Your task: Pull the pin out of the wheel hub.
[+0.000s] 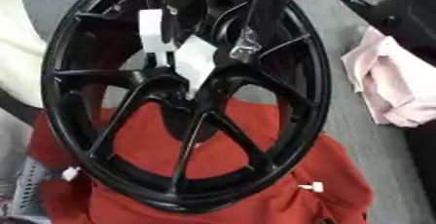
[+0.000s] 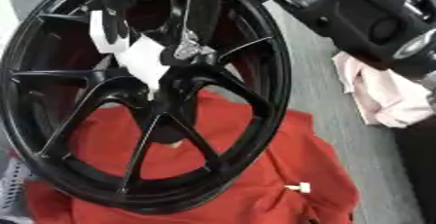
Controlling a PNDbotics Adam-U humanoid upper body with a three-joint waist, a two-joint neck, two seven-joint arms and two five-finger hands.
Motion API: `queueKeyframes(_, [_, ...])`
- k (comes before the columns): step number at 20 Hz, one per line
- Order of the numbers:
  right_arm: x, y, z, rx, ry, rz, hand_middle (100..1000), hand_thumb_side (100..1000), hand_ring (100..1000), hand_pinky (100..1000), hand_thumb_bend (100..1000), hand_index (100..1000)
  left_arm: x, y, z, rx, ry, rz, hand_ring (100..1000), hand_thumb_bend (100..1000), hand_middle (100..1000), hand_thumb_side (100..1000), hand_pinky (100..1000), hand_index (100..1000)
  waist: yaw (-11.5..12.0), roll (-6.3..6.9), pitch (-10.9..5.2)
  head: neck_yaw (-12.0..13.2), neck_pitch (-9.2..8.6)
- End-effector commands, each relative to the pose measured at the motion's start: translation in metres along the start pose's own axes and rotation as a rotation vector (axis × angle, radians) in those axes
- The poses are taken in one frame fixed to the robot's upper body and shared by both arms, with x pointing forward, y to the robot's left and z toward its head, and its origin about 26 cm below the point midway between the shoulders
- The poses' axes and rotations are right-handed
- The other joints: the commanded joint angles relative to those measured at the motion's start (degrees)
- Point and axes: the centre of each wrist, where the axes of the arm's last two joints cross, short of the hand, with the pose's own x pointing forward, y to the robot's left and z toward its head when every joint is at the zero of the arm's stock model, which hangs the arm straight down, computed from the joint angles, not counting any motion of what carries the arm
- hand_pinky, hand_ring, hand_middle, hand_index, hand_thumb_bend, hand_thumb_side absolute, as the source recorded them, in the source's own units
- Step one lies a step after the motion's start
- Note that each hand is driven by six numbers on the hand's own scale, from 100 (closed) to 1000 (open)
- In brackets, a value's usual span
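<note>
A: Wheel hub (image 1: 183,91) first, since it fills the view; it is a black spoked wheel lying over a red cloth (image 1: 281,169), which I'd judge is there to cushion the rim and stop it sliding; the cloth spreads out past the lower rim on both sides.

B: And beside it?

A: A pale pink cloth (image 1: 391,86) lies well apart to the right on the grey table (image 1: 354,130); a white cloth (image 1: 17,47) shows at the left edge; neither touches the wheel.

B: Which hand is working?

A: A black hand (image 1: 247,18) comes down from the top over the upper spokes, reaching toward the centre; which of the two it is I cannot say for certain, though it enters from the upper right, so I take it for the right hand; the other hand shows in neither view.

B: The fingers?

A: Long dark fingers (image 1: 265,9) hang down with a silvery tip near the centre; whether they are spread or pinching I cannot tell.

B: The pin?

A: A white piece (image 1: 194,62) sits at the centre, tapering down toward the middle bore, with a second white block (image 1: 153,30) just above; I judge it the pin, not yet out; small white pegs (image 1: 312,187) lie by the lower rim.
</note>
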Motion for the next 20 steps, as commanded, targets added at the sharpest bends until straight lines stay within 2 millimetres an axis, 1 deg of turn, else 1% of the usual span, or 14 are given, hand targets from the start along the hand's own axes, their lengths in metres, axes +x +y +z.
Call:
queueKeyframes(1, [-0.005,0.000,0.002,0.007,0.023,0.008,703,100,865,885,307,823,0.007,0.002,-0.004,0.001,-0.024,-0.003,788,143,746,932,774,818,0.2,0.19,-0.75,0.1,0.35])
queueKeyframes(13, [-0.019,0.018,-0.004,0.040,0.055,-0.046,721,100,861,880,313,804,0.005,0.001,-0.003,0.006,-0.020,0.005,789,143,741,933,775,815,0.6,0.31,-0.25,0.2,0.35])
queueKeyframes(20, [-0.019,0.023,-0.007,0.044,0.036,-0.077,676,106,849,873,284,774,0.005,0.001,-0.003,0.007,-0.020,0.006,790,143,741,933,777,814,0.7,0.38,-0.10,0.4,0.35])
